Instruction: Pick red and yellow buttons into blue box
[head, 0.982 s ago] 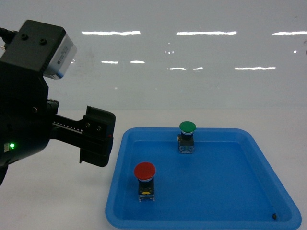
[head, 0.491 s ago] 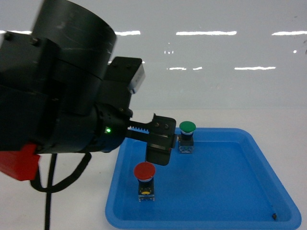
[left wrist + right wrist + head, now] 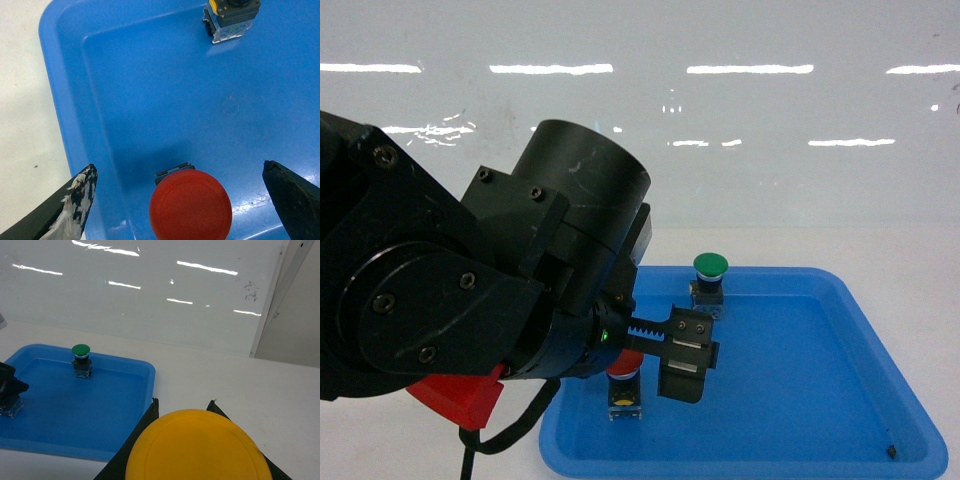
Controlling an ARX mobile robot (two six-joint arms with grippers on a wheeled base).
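The left claw (image 3: 180,200) is spread wide and empty around the red button (image 3: 190,205) in the shallow tray (image 3: 70,75); the yellow button (image 3: 195,447) is gripped by the right claw. Lowering and closing are called for next.

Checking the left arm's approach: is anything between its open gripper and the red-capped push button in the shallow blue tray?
Nothing visible. The left gripper is open, its fingers either side of the red-capped push button on the shallow blue tray. The green-capped button stands farther back.

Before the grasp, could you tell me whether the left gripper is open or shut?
Open: the left gripper has its fingers spread wide either side of the red button.
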